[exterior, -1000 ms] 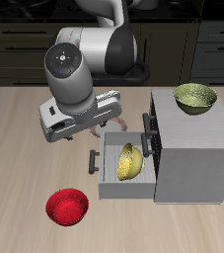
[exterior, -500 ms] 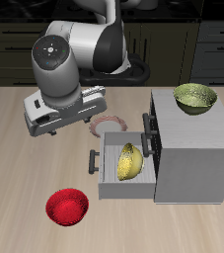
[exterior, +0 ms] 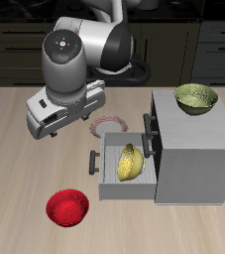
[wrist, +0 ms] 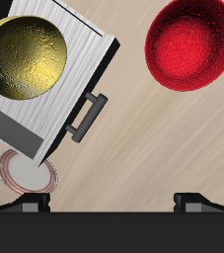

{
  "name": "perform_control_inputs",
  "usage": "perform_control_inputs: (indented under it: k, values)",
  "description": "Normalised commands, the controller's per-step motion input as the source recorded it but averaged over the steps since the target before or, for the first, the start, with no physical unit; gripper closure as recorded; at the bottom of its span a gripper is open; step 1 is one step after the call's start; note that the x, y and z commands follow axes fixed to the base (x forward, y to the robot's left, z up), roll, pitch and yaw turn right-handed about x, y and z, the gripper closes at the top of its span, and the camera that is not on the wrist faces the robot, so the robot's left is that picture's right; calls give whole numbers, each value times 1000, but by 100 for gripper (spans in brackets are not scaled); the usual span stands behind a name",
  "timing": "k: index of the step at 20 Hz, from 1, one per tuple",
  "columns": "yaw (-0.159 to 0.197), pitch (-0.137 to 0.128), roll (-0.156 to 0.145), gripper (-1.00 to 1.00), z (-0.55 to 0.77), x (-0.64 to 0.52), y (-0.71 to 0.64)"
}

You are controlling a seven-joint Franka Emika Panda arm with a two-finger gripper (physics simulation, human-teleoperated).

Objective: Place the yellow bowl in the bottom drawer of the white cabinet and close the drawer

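Placement step judged complete: yellow bowl (exterior: 131, 162) lay inside bottom drawer (exterior: 111, 187) of white cabinet (exterior: 193, 159), drawer pulled out. Tool (wrist: 112, 201) hung above bench (exterior: 15, 169), fingers (wrist: 30, 203) apart, nothing held. Closing step judged in hand. Next move: lower tool to drawer front beside dark handle (wrist: 88, 115), push drawer shut.

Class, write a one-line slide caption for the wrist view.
Yellow bowl sits in the open bottom drawer; red bowl lies on the table beyond the handle.
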Motion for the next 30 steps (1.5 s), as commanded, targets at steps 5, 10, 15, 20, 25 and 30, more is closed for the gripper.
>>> perform_control_inputs:
  k: [5,10,15,20,25,30]
  values:
    - [198,-39,7,-100,75,13,69]
    - [193,-5,-1,-100,-45,-24,-75]
    - [203,-15,-16,-100,-23,-57,-143]
    - [227,-18,2,-100,49,-94,-91]
    - [251,-34,17,-100,-36,-45,46]
    - [186,-13,17,-100,-99,-25,151]
